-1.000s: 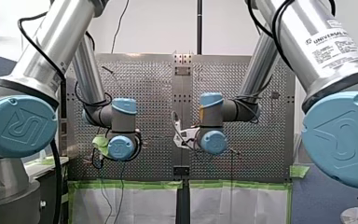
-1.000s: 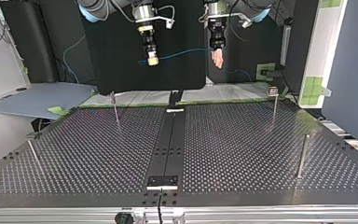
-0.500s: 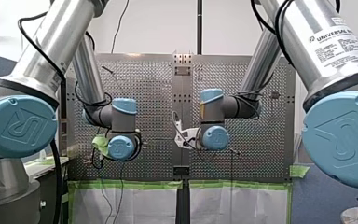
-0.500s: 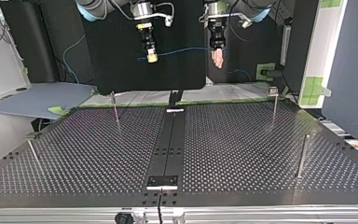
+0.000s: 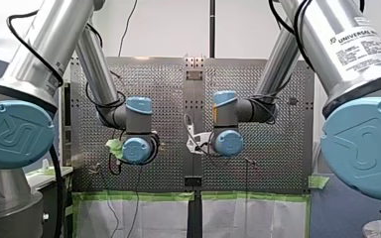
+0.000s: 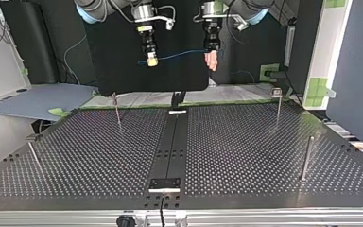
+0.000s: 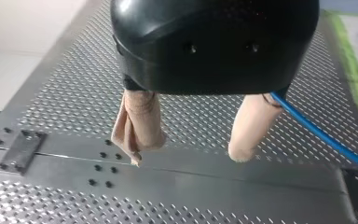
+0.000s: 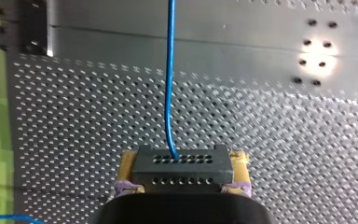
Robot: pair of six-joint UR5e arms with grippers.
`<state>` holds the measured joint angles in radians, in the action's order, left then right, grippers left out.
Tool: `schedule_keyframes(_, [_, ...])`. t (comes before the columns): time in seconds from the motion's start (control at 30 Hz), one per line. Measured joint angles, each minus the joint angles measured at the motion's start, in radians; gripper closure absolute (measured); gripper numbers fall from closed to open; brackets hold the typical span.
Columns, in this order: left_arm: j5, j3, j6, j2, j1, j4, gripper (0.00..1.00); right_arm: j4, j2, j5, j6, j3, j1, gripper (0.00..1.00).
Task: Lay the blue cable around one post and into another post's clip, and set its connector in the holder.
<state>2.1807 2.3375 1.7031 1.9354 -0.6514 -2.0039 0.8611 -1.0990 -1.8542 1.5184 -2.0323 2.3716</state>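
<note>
**Item:** blue cable [image 6: 179, 54], with a black connector [image 8: 177, 170] at one end.

**Location:** in the air at the upper middle of the top view, well above the perforated table [image 6: 246, 142]. It is around no post and in no clip, and the connector is not in a holder.

**Held by:** my right gripper [image 8: 182, 162]. Its yellow pads pinch the connector at its two ends, and the cable leaves the block straight ahead of the fingers.

**Long axis:** near level in the top view, running from the connector at upper left of centre to my left gripper [image 7: 186, 156] at upper right of centre.

**Left gripper:** beige fingers [image 7: 140, 116] spread, with nothing between them. The cable passes the outer side of one finger (contact cannot be told) and slants away beside it.

**Judgement:** the free run lies nearest my left arm. The coming move likely turns on getting the line into that gap, crosswise to the fingers, before it is lowered toward a post [image 6: 278, 106].
</note>
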Motion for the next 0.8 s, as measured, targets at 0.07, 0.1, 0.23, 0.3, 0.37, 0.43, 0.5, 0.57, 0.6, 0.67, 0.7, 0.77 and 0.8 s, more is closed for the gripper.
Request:
schedule_keyframes(0.07, [0.0, -0.004, 0.019, -0.019, -0.003, -0.019, 0.0, -0.013, -0.013, -0.005, 0.013, 0.012, -0.002, 1.0])
schedule_keyframes(0.1, [0.001, -0.005, 0.028, -0.027, -0.002, -0.027, 0.0, -0.022, -0.022, -0.007, 0.022, 0.022, -0.003, 1.0])
schedule_keyframes(0.23, [0.004, -0.007, 0.067, -0.067, 0.006, -0.067, 0.0, -0.054, -0.054, -0.01, 0.054, 0.054, -0.006, 1.0])
schedule_keyframes(0.3, [0.004, -0.007, 0.084, -0.084, 0.008, -0.084, 0.0, -0.074, -0.074, -0.01, 0.074, 0.074, -0.006, 1.0])
schedule_keyframes(0.37, [-0.002, -0.007, 0.105, -0.105, 0.017, -0.105, 0.0, -0.089, -0.089, -0.009, 0.089, 0.089, -0.006, 1.0])
schedule_keyframes(0.43, [-0.015, -0.008, 0.125, -0.124, 0.031, -0.124, 0.0, -0.108, -0.108, -0.008, 0.107, 0.108, -0.007, 1.0])
schedule_keyframes(0.5, [-0.029, -0.008, 0.141, -0.141, 0.046, -0.141, 0.0, -0.127, -0.127, -0.006, 0.117, 0.127, -0.007, 1.0])
schedule_keyframes(0.57, [-0.045, -0.007, 0.158, -0.158, 0.062, -0.159, 0.0, -0.142, -0.142, -0.003, 0.12, 0.142, -0.007, 1.0])
schedule_keyframes(0.6, [-0.051, -0.007, 0.165, -0.165, 0.069, -0.166, 0.0, -0.153, -0.153, 0.0, 0.12, 0.153, -0.007, 1.0])
schedule_keyframes(0.67, [-0.068, -0.007, 0.183, -0.183, 0.086, -0.182, 0.0, -0.167, -0.167, 0.005, 0.116, 0.167, -0.008, 1.0])
schedule_keyframes(0.7, [-0.076, -0.007, 0.19, -0.19, 0.094, -0.19, 0.0, -0.178, -0.178, 0.011, 0.112, 0.178, -0.007, 1.0])
schedule_keyframes(0.77, [-0.094, -0.008, 0.208, -0.208, 0.112, -0.208, 0.0, -0.193, -0.193, 0.023, 0.104, 0.193, -0.007, 1.0])
schedule_keyframes(0.8, [-0.101, -0.009, 0.216, -0.216, 0.119, -0.216, 0.0, -0.204, -0.204, 0.031, 0.096, 0.204, -0.006, 1.0])
